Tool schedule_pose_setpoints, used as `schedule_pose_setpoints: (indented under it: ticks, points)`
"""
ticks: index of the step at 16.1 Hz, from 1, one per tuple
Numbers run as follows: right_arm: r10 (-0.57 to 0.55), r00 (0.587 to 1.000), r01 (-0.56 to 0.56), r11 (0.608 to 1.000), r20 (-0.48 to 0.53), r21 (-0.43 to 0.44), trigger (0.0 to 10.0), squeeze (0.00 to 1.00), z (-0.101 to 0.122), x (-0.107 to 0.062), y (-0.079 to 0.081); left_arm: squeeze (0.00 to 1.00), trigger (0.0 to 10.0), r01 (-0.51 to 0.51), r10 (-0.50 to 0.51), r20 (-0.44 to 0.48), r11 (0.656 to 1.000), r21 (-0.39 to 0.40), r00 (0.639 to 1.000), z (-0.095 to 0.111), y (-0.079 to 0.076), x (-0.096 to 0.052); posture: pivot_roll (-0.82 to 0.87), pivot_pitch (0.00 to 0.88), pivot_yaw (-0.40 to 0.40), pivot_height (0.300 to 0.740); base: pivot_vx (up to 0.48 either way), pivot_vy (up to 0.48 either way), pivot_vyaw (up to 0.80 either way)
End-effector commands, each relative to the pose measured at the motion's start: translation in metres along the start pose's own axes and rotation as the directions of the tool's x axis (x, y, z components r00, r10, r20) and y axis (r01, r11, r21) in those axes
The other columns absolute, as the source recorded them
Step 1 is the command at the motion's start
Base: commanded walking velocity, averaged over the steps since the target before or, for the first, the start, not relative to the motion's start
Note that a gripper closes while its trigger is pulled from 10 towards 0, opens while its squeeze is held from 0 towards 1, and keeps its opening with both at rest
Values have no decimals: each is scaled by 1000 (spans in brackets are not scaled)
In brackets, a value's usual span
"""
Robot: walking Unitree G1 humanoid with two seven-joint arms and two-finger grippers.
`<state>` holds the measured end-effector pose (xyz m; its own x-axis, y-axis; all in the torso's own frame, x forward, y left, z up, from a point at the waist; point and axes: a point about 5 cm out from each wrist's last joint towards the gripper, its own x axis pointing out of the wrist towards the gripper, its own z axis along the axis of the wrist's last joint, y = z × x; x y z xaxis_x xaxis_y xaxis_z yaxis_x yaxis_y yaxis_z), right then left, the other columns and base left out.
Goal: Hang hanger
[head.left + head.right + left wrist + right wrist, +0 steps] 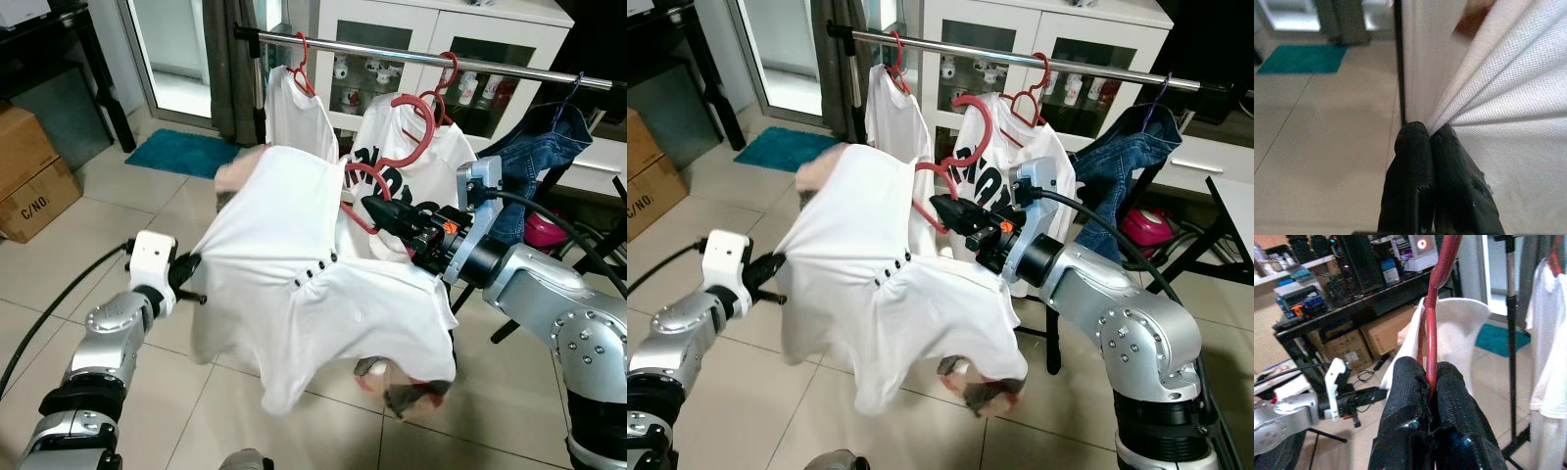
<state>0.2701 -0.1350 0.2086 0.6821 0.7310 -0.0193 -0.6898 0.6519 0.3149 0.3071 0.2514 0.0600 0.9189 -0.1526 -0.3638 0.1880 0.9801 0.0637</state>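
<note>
Here the right gripper pinches the red hanger inside the white shirt, below the rail. Up close, the left gripper squeezes shirt cloth tight.
</note>
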Motion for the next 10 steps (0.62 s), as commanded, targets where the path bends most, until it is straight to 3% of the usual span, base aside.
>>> schedule_pose_setpoints:
  ticks: [1,8,10]
  points:
    - [-26,997,29,999,74,-38,10000,0,16,-2,-3,0,0,-51,50,-52,999,-1,997,-9,2,0,-33,0,-17,740,0,0,0]
    - [-93,990,100,993,104,-63,10000,0,22,0,-10,0,0,-158,154,-150,987,-16,977,-28,-7,4,-40,0,-19,740,0,0,0]
    - [-102,989,109,992,109,-66,10000,0,23,2,-11,0,0,-151,142,-186,988,-35,972,-35,-12,4,-38,0,-22,740,0,0,0]
